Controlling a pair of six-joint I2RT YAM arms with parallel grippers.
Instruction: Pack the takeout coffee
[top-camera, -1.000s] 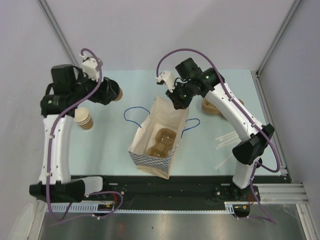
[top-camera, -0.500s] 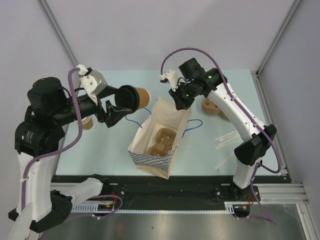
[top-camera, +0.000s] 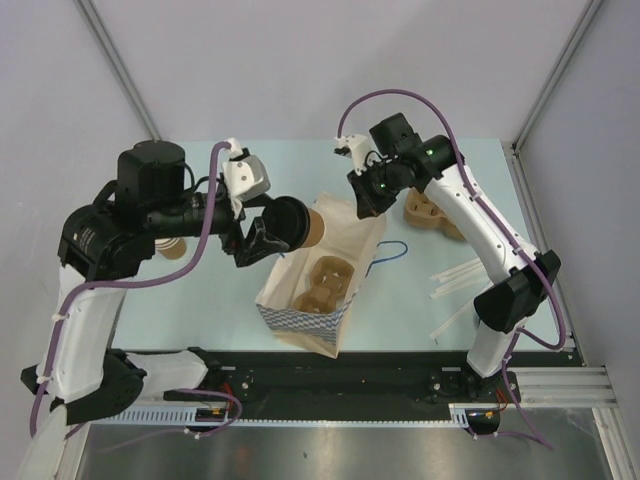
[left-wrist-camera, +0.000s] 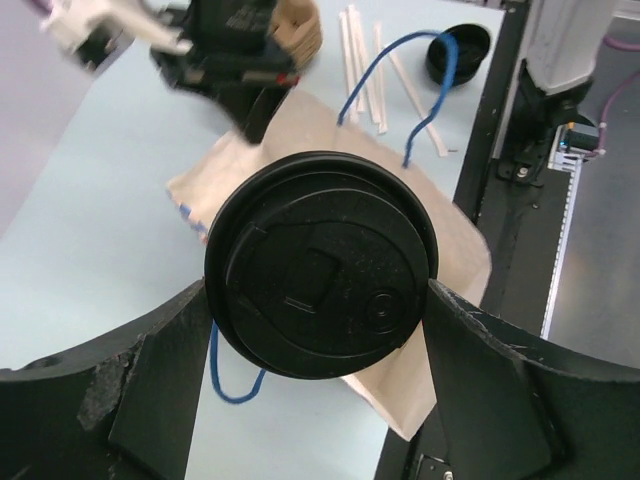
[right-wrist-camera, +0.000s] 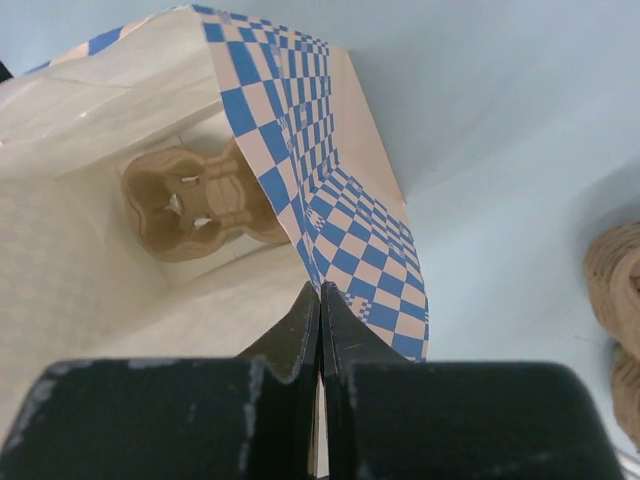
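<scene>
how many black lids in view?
2. One is on the takeout coffee held in the left gripper at the paper bag; one loose black lid lies on the table beside the straws. Others may be hidden.

In the left wrist view the takeout coffee (left-wrist-camera: 320, 265) shows only its black lid, and at 11 o'clock the right gripper (left-wrist-camera: 252, 115) is blurred and cut by the top edge. From above, the stack of cups (top-camera: 172, 247) at 9 o'clock is mostly hidden behind the left arm (top-camera: 150, 190). The right wrist view cuts off pulp carriers (right-wrist-camera: 615, 275) at 3 o'clock, and the paper bag (right-wrist-camera: 300, 150) rim vanishes between the fingers (right-wrist-camera: 290, 340).
</scene>
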